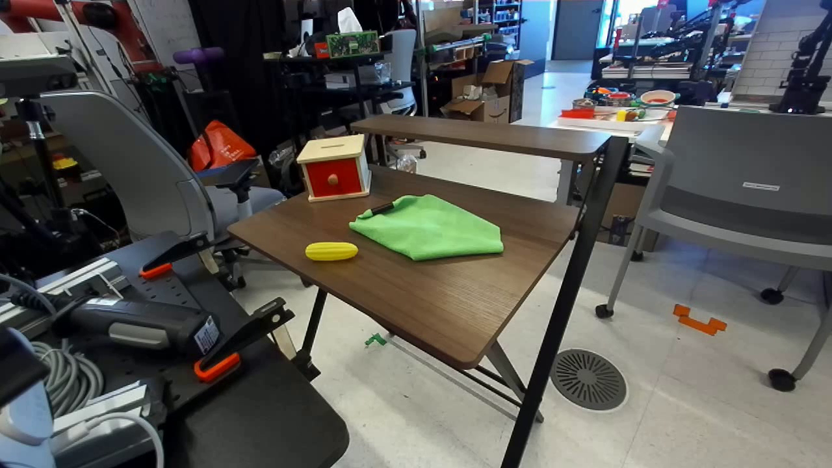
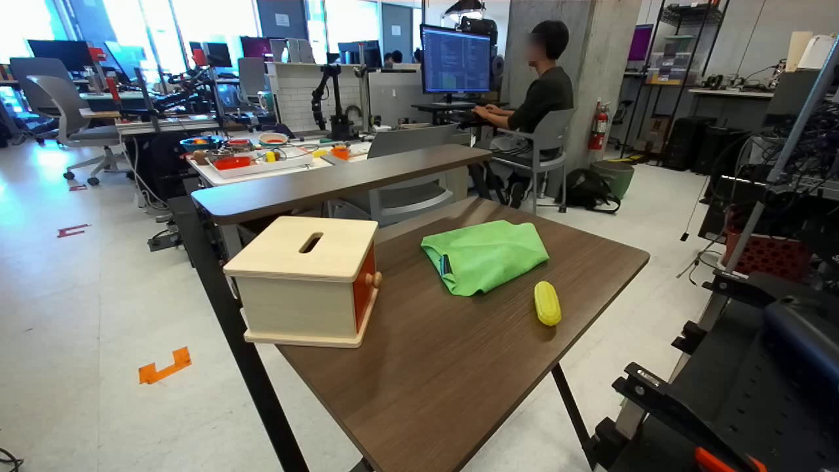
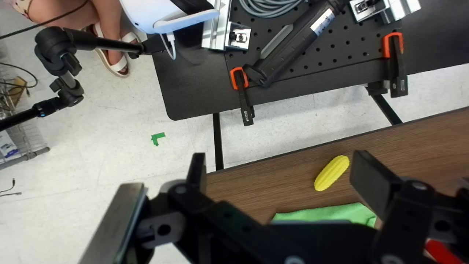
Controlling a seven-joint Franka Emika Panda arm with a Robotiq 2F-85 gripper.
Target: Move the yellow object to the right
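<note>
Only my wrist view is showing my pincer point(image 3: 280, 167), released, fingers standing wide apart, plus sandalled feet point(image 3: 119, 66); the yellow object point(image 1: 331, 251) is lying near the edge of the brown table point(image 1: 396, 292), apart from the green cloth point(image 1: 432, 227); in an exterior view, a person point(image 2: 541, 95) is sitting before a monitor point(image 2: 455, 60); in an exterior view, a round grate point(image 1: 589, 379) is lying in the pale floor point(image 1: 695, 390) near the table.

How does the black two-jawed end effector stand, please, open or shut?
Open: the wrist view shows the end effector, jaws wide apart.
</note>
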